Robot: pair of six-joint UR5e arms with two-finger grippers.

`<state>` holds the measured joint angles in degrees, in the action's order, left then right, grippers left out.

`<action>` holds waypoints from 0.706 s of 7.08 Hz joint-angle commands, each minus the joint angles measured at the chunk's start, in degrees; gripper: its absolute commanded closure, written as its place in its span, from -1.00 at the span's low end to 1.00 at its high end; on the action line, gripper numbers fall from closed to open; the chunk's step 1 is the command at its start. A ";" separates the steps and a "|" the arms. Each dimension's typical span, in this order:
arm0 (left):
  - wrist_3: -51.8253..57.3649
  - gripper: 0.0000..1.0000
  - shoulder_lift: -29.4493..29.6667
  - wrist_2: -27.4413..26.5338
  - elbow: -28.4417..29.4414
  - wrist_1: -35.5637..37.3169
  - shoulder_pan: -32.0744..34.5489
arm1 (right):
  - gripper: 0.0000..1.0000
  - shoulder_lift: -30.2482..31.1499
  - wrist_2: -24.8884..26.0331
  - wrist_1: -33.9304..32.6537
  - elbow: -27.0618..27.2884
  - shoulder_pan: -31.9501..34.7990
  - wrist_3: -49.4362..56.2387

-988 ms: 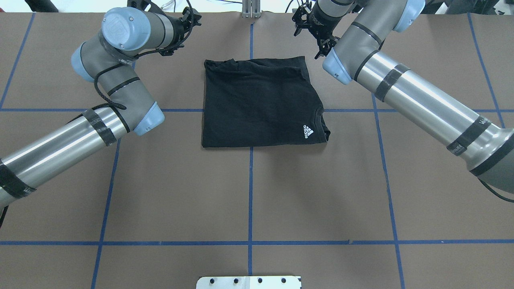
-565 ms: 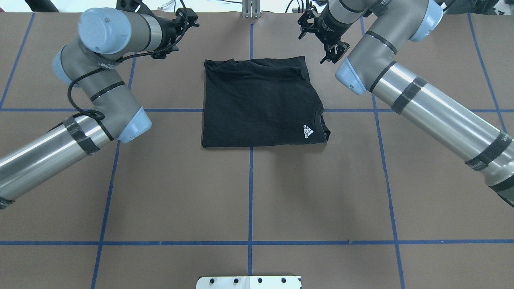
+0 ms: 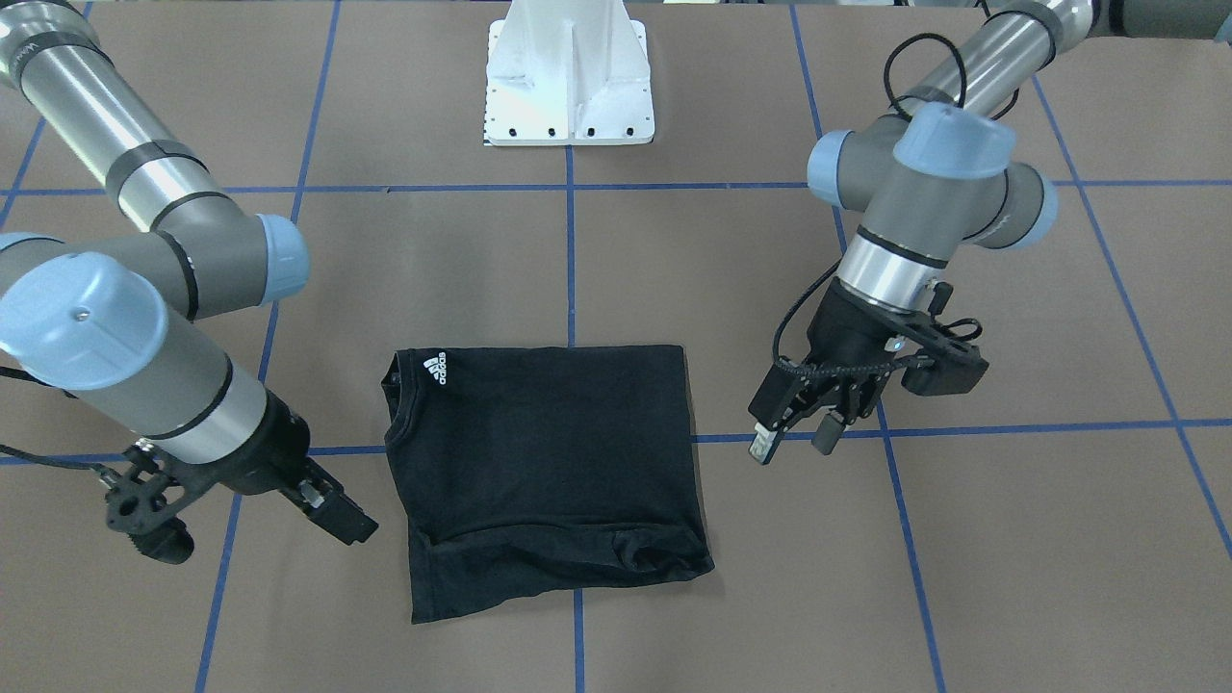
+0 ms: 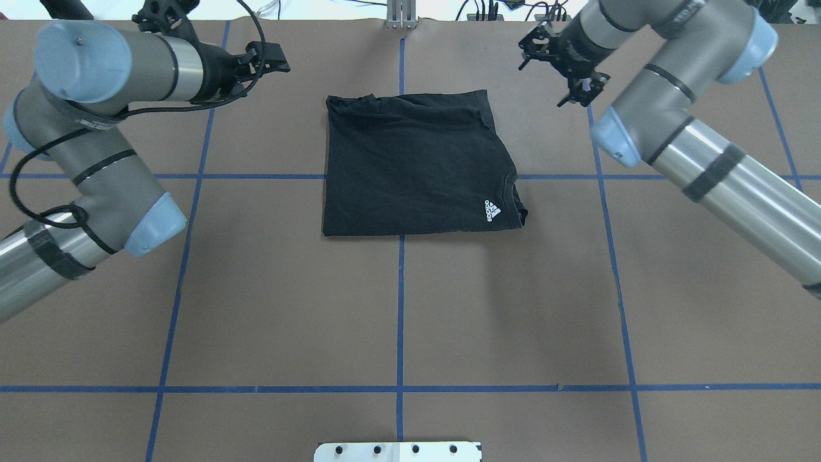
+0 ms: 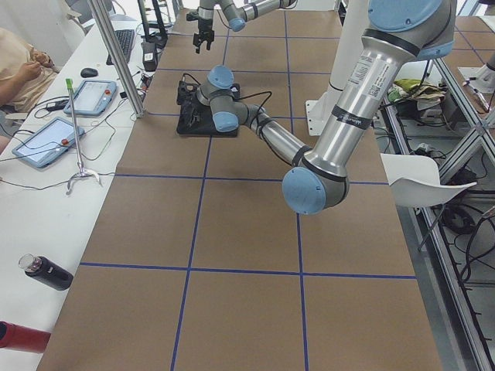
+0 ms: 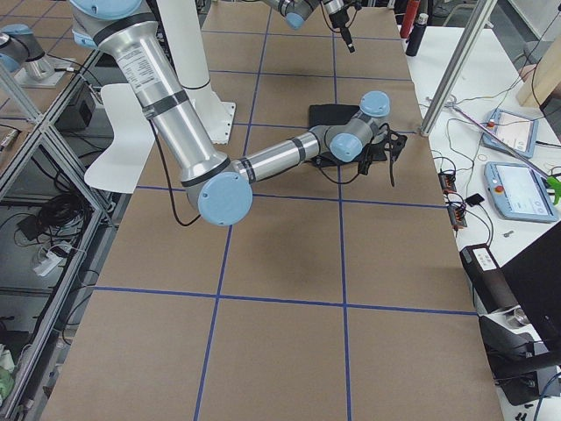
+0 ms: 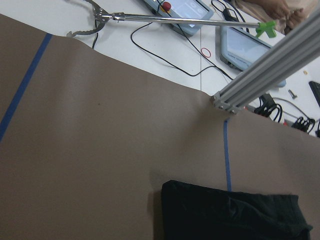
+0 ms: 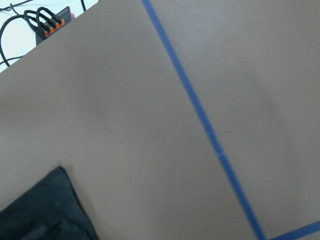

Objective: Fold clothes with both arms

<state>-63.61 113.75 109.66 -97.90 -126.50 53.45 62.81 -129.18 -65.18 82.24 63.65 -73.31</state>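
Left gripper [image 3: 795, 440] and right gripper [image 3: 337, 515] pulled farther outward; folded T-shirt [image 4: 410, 167] unmoved on worktop [image 4: 256, 308]. Left jaws apart, empty; right jaws: the same.

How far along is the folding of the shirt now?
Done: the T-shirt lies folded into a compact rectangle, logo up. In hand: nothing; the left hand and right hand hang open beside it, touching no cloth. Remaining: probably little, perhaps smoothing its rumpled far edge.
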 commanded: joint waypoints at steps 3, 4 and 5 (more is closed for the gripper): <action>44.62 -1.00 -12.64 15.29 -1.95 6.00 17.60 | -1.00 15.91 -7.23 -1.96 0.91 16.39 39.03; 51.24 -1.00 -14.85 20.54 -0.90 7.92 23.65 | -1.00 17.16 -7.05 -8.24 0.99 19.37 50.00; 59.83 -1.00 -15.22 25.20 0.50 14.03 28.41 | -1.00 17.26 -6.62 -17.17 1.00 23.49 63.16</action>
<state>-13.90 100.06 129.22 -98.82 -117.72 75.66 79.06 -136.10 -73.50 83.28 82.58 -25.05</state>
